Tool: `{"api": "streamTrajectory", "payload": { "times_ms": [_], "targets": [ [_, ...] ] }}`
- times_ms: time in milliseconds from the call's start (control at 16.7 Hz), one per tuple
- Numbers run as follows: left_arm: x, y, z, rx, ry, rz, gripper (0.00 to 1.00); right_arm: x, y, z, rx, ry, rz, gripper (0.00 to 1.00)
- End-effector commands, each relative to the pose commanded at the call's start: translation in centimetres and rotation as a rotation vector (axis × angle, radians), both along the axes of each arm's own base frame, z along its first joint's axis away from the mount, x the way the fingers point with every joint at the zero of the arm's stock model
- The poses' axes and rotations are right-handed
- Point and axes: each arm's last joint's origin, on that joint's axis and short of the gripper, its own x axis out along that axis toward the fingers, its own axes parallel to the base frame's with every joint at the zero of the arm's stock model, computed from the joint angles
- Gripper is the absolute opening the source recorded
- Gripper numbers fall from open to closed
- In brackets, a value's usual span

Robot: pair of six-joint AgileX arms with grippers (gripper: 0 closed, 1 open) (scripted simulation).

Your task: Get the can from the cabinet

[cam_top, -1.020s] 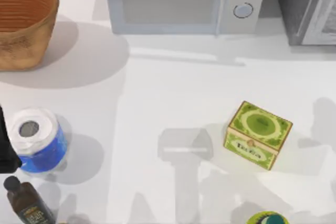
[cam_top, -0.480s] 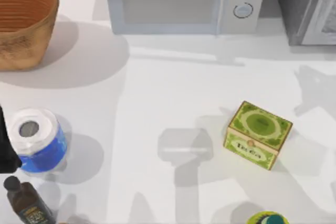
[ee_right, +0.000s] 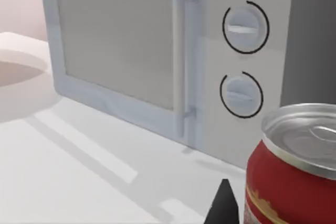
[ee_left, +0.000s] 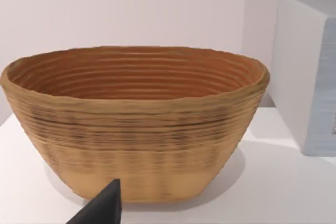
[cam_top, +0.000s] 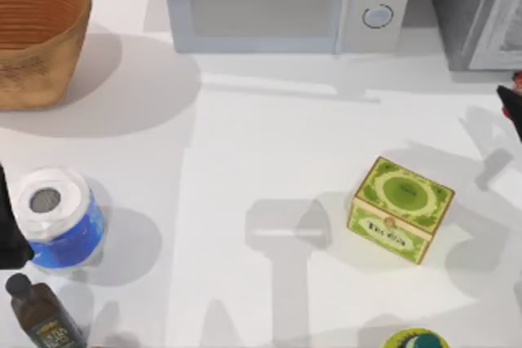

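The can [ee_right: 294,177], red with a silvery top, sits close in the right wrist view beside one dark fingertip [ee_right: 223,205]. My right gripper [cam_top: 512,105] is shut on it. That gripper pokes in at the top view's right edge, just in front of the cabinet [cam_top: 461,14], with a sliver of the red can [cam_top: 518,79] beside it. The cabinet is dark grey and speckled, with a pale door panel. My left arm [cam_top: 6,230] is parked at the left edge, and one of its fingertips [ee_left: 102,208] points at the basket.
A light grey microwave [cam_top: 277,2] stands at the back. A woven basket [cam_top: 37,34] is at the back left. The green tea box [cam_top: 400,209] lies right of centre. A blue-wrapped paper roll [cam_top: 57,218], a dark bottle [cam_top: 41,315] and a green-yellow lid [cam_top: 416,340] sit along the front.
My right gripper has come into the top view at the right edge with the can. Its shadow has slid across the table beside the tea box. The left arm has not moved.
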Motion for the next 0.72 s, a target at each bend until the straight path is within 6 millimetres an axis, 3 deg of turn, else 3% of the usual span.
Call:
{"api": "streamTrajectory", "payload": {
  "times_ms": [300, 720],
  "targets": [
    [0.0, 0.0, 0.0, 0.000, 0.000, 0.000, 1.00, 0.3, -0.6, -3.5, -0.001, -0.004, 0.059, 0.00],
    [0.0, 0.0, 0.0, 0.000, 0.000, 0.000, 1.00, 0.6, -0.2, -3.7, 0.001, 0.001, 0.064, 0.00]
  ]
}}
